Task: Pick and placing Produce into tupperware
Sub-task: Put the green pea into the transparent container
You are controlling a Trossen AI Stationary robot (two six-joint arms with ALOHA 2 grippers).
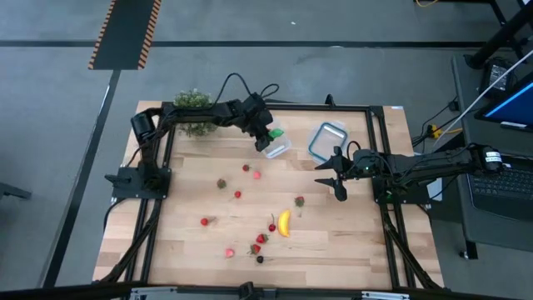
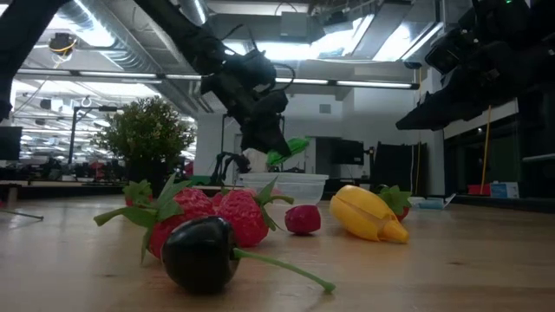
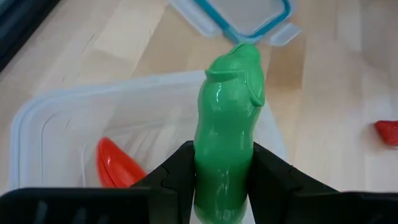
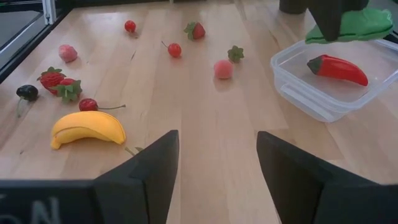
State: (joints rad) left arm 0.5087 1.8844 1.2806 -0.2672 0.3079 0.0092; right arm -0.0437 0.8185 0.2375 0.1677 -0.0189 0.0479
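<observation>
The worktop (image 1: 333, 242) is the largest thing seen, a pale wooden slab framed by dark rails, and the tub (image 1: 277, 148) standing on it is taken as the landmark. Behind the tub, toward the far left corner, a bushy potted plant (image 1: 193, 111) is seen. The left arm is reached across from that side, and its jaws (image 3: 222, 177) are held just above the tub, closed on a green oblong vegetable (image 3: 227, 124) that is poised over the tub's rim. The right arm is stretched in from the opposite edge, and its jaws (image 1: 335, 176) are spread wide with nothing between them, hovering to the right of the tub and slightly nearer the front. Just to the right of the tub, a clear lid with a blue rim (image 1: 325, 139) is laid flat. Inside the tub a red pepper (image 4: 337, 68) is lying on the bottom. Well in front of the tub, a yellow banana (image 1: 285, 222) is found, with strawberries (image 4: 59, 84) and a dark cherry (image 2: 199, 251) grouped close beside it. Between that group and the tub, small red berries (image 1: 237, 194) and a pink one (image 4: 223, 68) are scattered singly.
</observation>
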